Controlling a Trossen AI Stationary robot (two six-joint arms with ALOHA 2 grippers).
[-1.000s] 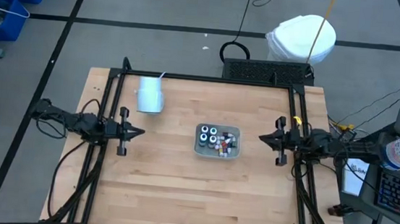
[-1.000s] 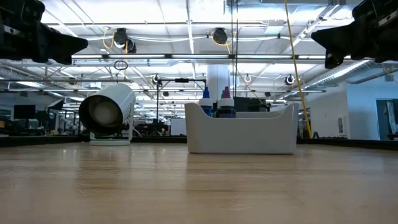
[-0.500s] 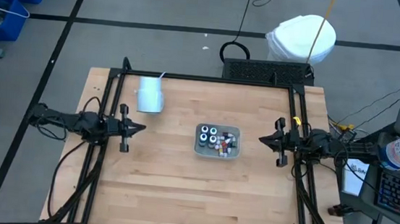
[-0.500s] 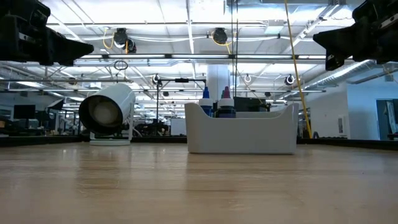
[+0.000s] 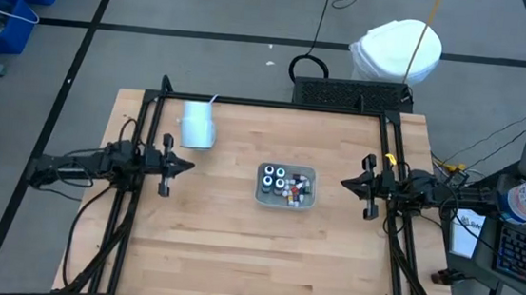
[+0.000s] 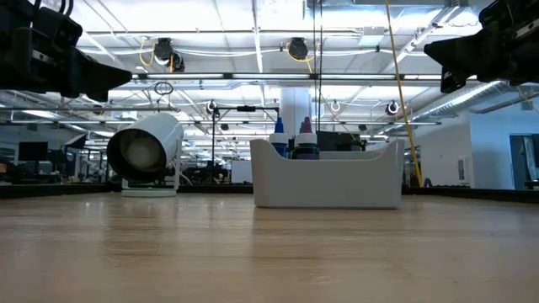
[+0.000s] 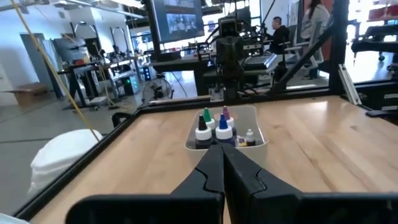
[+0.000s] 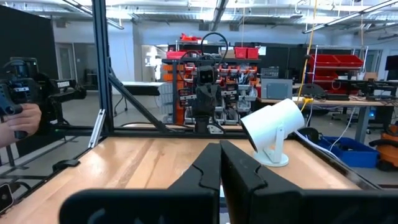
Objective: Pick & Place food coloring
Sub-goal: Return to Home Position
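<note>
While the left tool (image 5: 185,167) hangs over the left side of the surface (image 5: 235,250), pointing right toward the middle, its fingers are together with nothing between them. Opposite, the right tool (image 5: 344,183) hangs over the right side, pointing left — fingers likewise pressed together on nothing. Both sit well apart from the tray (image 5: 284,205), one on each side of it, and the low view shows them raised off the wood.

The food coloring (image 5: 284,182) sits in the grey-white tray, which stands about mid-surface, slightly right of centre. Four larger dark bottles with round tops stand in the tray's left half; smaller white-capped ones with reddish and yellow bodies crowd the right half. From table height, only a few coloured tips rise over the tray wall.

A white cylinder (image 5: 197,125) on a small stand — far-left part of the surface, tilted, well apart from the tray.
</note>
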